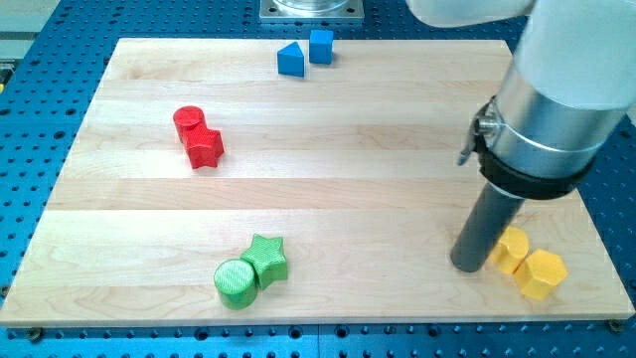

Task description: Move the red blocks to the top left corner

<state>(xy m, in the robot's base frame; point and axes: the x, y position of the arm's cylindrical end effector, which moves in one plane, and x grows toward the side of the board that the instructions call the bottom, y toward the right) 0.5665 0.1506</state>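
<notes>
Red cylinder (188, 118) and red star (205, 147), touching, set on the left part of the bench (328, 189), the cylinder toward the view's top-left of the star. Pair's long axis tilted from upper left to lower right, roughly in line with the top left corner, which lies up and to the view's left, a short way off across bare wood.

End effector: a plain dark rod without jaws, so neither wide nor narrow and holding nothing; my tip (469, 268) down at the bench near the view's bottom right. Red pair well apart from the tip, far to the view's left and higher in the view, with most of the bench's width between.

Key relation for the coming move: tip on the far side from the goal corner, hence already on the correct side for pushing. Likely requirement, as a judgement: travel to a spot just below and to the view's right of the red star, then a push along the pair's own axis toward the corner, the star driving the cylinder ahead.

Just beside the tip, to its right: two yellow blocks (527, 261), touching each other, shapes not clear. Green cylinder (236, 282) and green star (266, 259), touching, near the bottom edge, below a straight path to the reds. Two blue blocks (303, 53) at the top edge, clear of the route.
</notes>
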